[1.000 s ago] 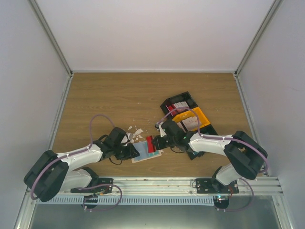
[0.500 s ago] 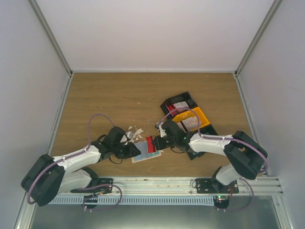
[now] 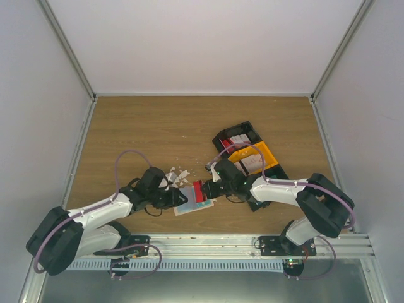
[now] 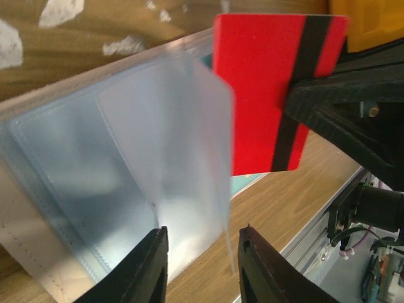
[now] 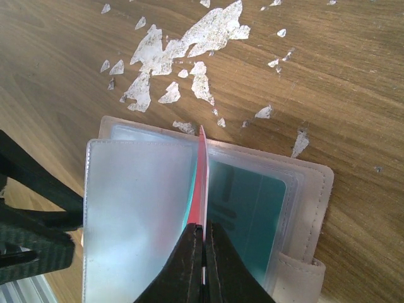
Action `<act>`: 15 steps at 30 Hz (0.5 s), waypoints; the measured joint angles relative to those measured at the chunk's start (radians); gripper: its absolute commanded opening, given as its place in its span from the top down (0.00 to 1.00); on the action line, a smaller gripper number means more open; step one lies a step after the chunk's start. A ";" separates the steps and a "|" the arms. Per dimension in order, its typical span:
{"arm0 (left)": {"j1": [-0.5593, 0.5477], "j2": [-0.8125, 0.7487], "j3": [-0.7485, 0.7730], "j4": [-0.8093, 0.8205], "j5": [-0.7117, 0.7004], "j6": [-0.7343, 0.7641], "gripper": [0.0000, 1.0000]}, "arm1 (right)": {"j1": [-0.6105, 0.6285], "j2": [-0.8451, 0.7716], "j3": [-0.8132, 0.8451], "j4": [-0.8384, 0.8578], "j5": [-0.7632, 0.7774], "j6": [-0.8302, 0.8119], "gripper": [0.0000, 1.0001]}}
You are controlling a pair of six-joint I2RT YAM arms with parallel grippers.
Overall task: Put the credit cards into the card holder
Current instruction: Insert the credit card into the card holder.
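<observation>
Right gripper was closed tight on one end of the red plastic credit card with a black magnetic stripe, carrying it on edge above the opened holder. I judged the card light, stiff and smooth-faced. It should bear a firm pinch at one end without bending, yet could pivot or slip between the pads if its free end jams at a pocket mouth. The grip left that free end clear for entry.

The card's free end stood among the raised sleeves of the flat beige folding card holder with clear plastic pockets, which lay open on the brown wood-grain table between the two arms. I could not tell whether it had entered a pocket. A teal plastic card sat in a pocket on the snap-tab side. I judged the sleeves thin, limp and glossy, best lifted by a free edge.

Left gripper stood narrowly parted, one translucent leaf hanging between its fingers. I could not confirm contact.

White crumbly scraps lay just beyond the holder. Black and yellow plastic bins sat behind the right arm.
</observation>
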 measured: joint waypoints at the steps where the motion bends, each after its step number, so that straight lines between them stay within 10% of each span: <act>1: 0.000 -0.017 0.000 -0.003 -0.005 0.000 0.62 | 0.000 0.000 0.000 0.000 0.000 0.000 1.00; 15: 0.000 -0.065 0.000 -0.008 -0.021 -0.001 0.49 | 0.000 0.000 -0.011 0.013 0.000 0.011 0.99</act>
